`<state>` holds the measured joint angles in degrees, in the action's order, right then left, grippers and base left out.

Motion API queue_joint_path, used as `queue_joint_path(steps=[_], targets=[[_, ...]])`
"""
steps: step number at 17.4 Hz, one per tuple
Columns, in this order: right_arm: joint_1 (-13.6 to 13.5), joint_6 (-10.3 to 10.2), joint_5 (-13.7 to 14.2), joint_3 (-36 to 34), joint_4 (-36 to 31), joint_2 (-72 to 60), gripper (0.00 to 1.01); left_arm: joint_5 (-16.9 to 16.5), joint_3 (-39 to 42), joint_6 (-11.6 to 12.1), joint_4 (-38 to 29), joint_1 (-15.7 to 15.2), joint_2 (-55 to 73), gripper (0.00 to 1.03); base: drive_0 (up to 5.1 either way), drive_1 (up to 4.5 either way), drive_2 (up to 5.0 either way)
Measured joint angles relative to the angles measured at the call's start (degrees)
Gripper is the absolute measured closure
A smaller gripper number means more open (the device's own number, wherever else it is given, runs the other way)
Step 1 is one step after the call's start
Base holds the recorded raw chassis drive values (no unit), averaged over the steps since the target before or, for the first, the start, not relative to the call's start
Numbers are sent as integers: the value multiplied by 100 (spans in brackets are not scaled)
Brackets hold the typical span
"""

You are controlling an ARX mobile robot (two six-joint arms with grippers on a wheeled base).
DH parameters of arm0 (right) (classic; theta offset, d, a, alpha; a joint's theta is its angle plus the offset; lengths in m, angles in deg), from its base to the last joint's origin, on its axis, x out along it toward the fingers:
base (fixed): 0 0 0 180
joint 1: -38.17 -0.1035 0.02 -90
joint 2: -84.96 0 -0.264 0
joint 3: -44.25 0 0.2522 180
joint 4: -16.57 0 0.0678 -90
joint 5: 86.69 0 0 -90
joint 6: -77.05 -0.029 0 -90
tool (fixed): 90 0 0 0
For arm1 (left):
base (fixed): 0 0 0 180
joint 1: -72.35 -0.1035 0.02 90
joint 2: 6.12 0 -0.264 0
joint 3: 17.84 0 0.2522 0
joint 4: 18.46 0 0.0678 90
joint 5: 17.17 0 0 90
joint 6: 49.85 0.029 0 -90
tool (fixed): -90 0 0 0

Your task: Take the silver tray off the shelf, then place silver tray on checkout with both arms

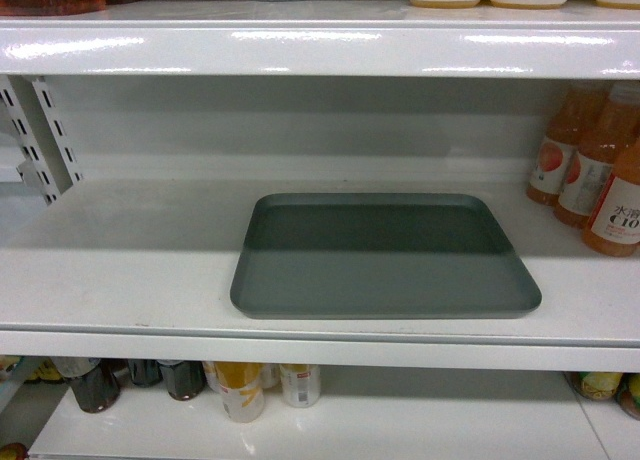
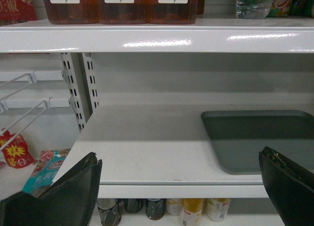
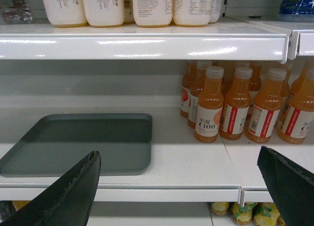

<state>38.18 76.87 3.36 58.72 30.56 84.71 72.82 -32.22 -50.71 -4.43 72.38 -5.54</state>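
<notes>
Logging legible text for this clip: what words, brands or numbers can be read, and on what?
"C100": orange bottles, white labels, right of the tray; also seen in head view.
"900": tea bottles' labels, top shelf, left wrist view; other characters blurred.
Cream bottles: fine print, too small.
Red packets: unreadable.
Tray: unmarked.

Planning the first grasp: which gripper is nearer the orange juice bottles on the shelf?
Right. The right gripper faces the orange juice bottles just beyond the grey-green tray. The left gripper sits off the tray's far side, none of those bottles in its view.
</notes>
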Motion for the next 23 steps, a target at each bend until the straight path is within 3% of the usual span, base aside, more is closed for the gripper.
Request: queue_joint_path(steps=[19, 20, 21, 22, 23], targets=[[0, 0, 0, 0, 0, 0, 3, 0, 0, 0, 0, 0, 0, 5, 0, 0, 0], [13, 2, -79, 37, 199, -39, 3, 81, -24, -22, 146, 24, 31, 5, 0, 0, 0], [-15, -17, -505, 378, 953, -691, 3, 826, -417, -249, 1058, 367, 682, 5, 0, 0, 0], [-170, -31, -684, 612, 763, -1683, 3, 1261, -721, -415, 896, 640, 1812, 5, 0, 0, 0], [-236, -44, -787, 719, 310, -2461, 3, 1261, -844, -511, 339, 813, 2835, 5, 0, 0, 0]])
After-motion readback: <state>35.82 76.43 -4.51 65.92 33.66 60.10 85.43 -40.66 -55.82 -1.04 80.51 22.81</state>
